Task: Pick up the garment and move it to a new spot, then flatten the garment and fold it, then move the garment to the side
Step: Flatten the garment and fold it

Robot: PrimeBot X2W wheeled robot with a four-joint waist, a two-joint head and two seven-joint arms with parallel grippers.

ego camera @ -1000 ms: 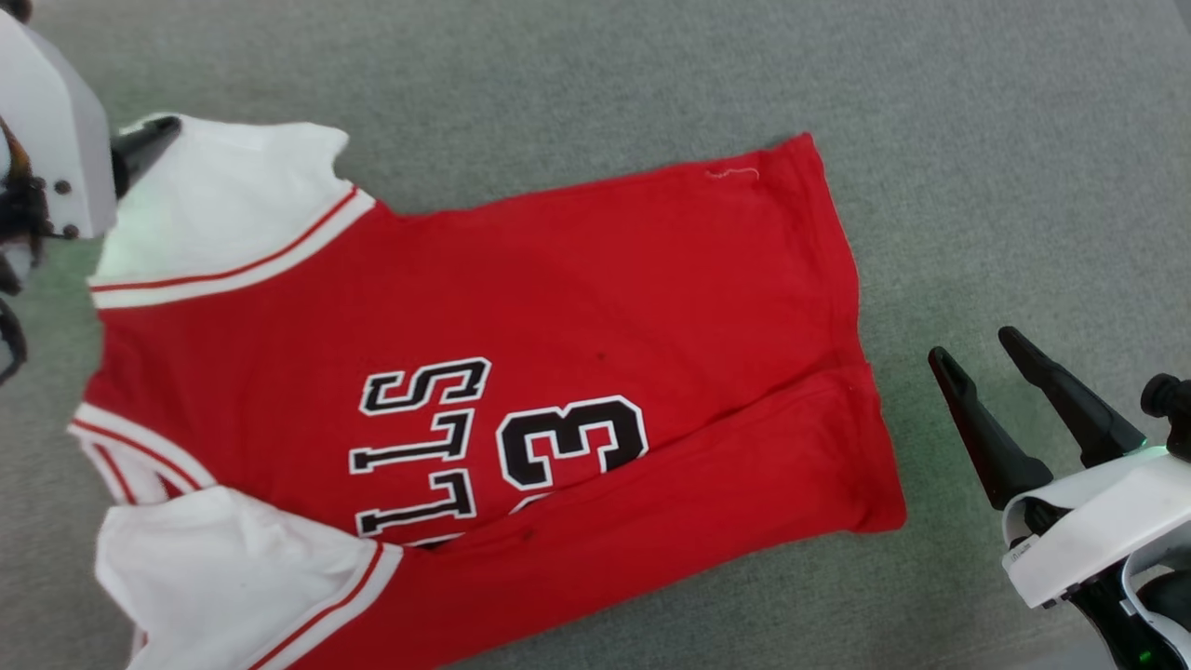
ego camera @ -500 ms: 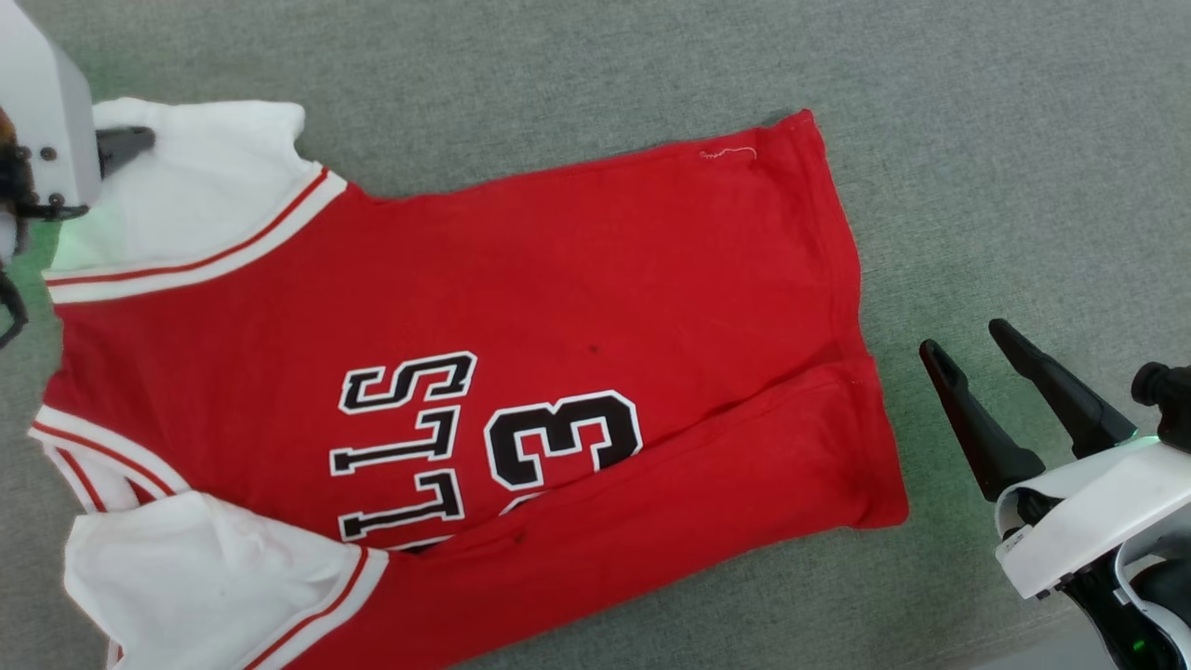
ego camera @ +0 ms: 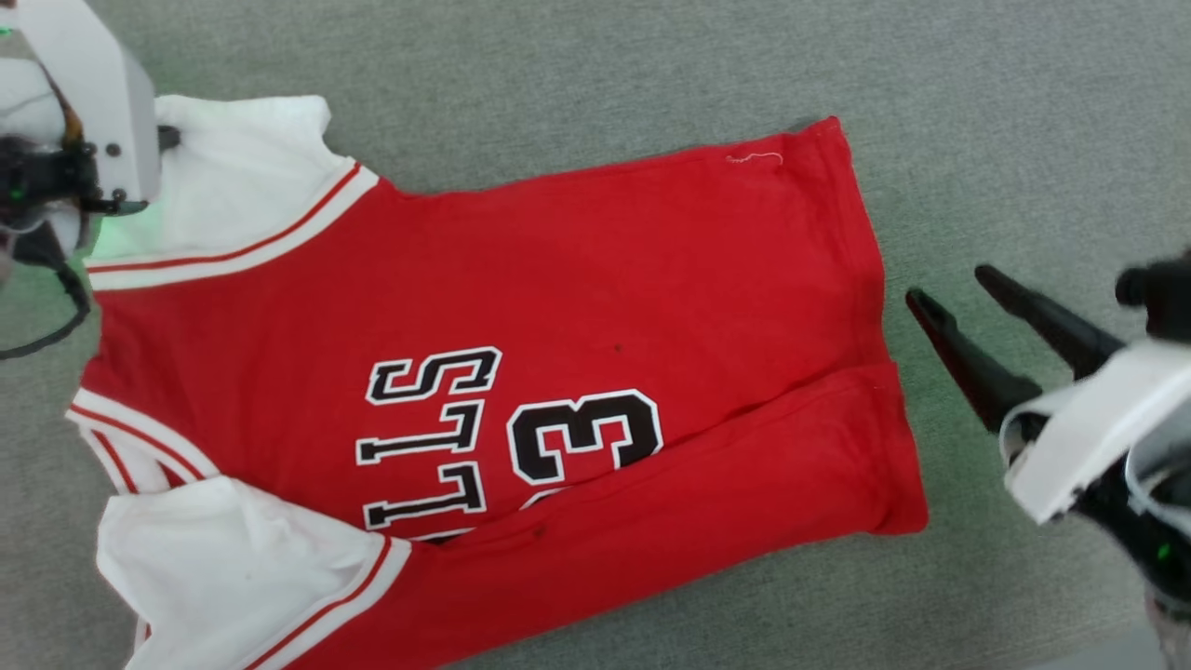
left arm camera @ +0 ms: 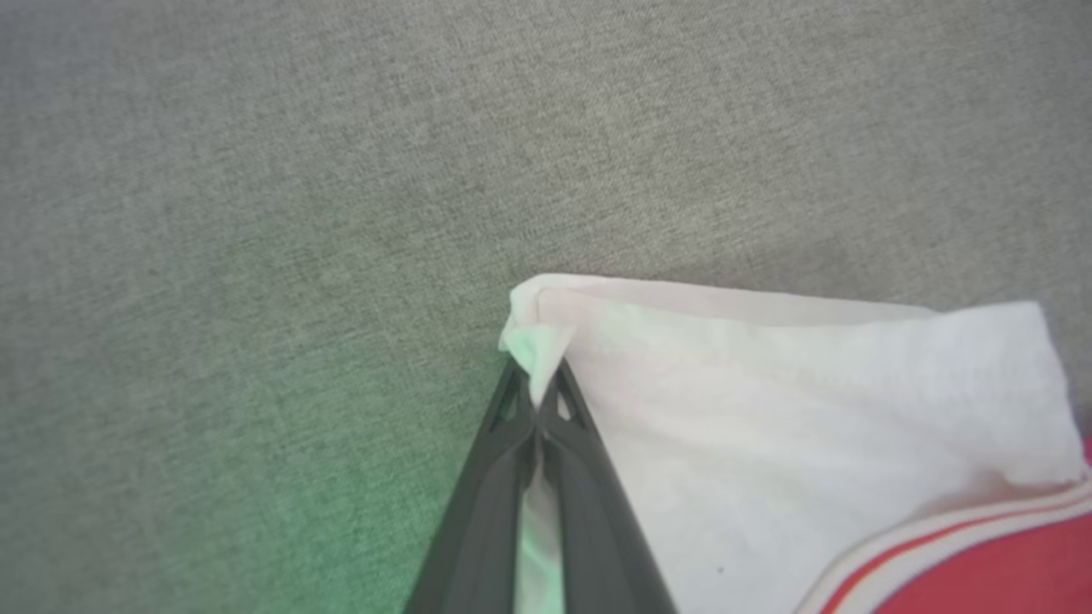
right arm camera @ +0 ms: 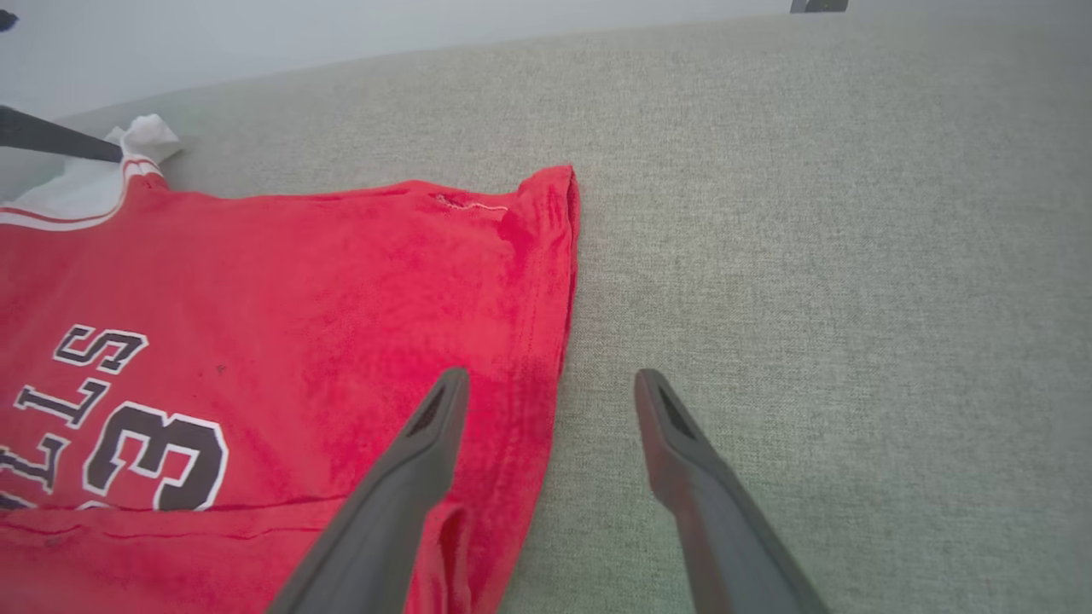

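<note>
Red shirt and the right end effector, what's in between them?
Just a thin strip of bare grey surface, seen in the head view, between the red shirt and the open right end effector.

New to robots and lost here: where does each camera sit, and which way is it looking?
Head view: on the robot's head, looking down at the garment on grey fabric; left end effector and right end effector at the sides.
Left wrist view: on the left wrist, looking along its shut fingers at the pinched white sleeve corner.
Right wrist view: on the right wrist, looking along its open fingers at the garment's hem.
Head and right wrist views share the printed 3.
</note>
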